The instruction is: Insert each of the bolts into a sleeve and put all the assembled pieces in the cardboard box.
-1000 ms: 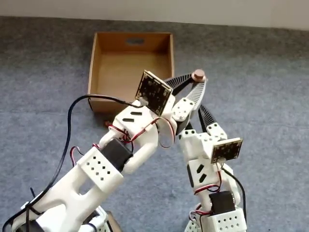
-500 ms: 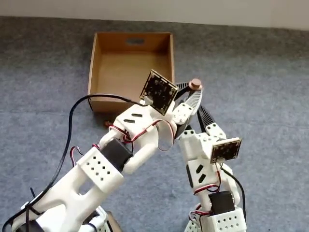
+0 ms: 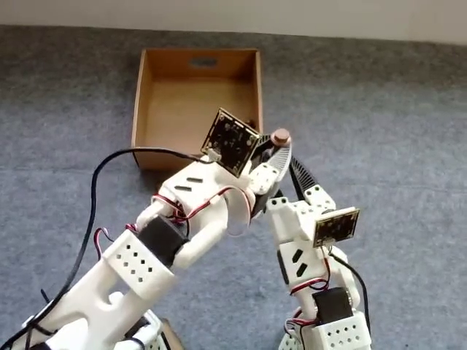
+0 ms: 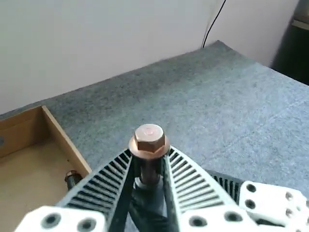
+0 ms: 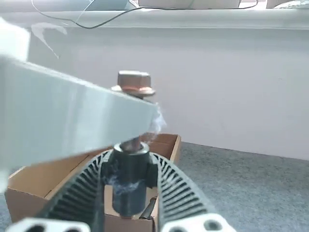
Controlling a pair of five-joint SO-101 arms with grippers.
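Observation:
A copper bolt (image 3: 279, 137) with a hex head stands upright above the carpet, just right of the cardboard box (image 3: 259, 80). My left gripper (image 4: 149, 157) is shut on its shank right under the head (image 4: 149, 139). The bolt's lower end sits in a black sleeve (image 5: 128, 179), and my right gripper (image 5: 128, 166) is shut on that sleeve. In the high view both grippers meet at the bolt, the left gripper (image 3: 271, 146) from the left and the right gripper (image 3: 283, 157) from below. Another bolt-and-sleeve piece (image 4: 72, 178) lies in the box by its right wall (image 4: 63, 140).
Grey carpet (image 3: 379, 124) covers the whole table. The left arm's black cable (image 3: 98, 197) loops over the carpet in front of the box. A pale wall (image 5: 231, 87) stands beyond the box (image 5: 166, 145).
The left gripper has carried the bolt back toward the arms and a little left, closer to the box's right wall. The left wrist has swung with it.

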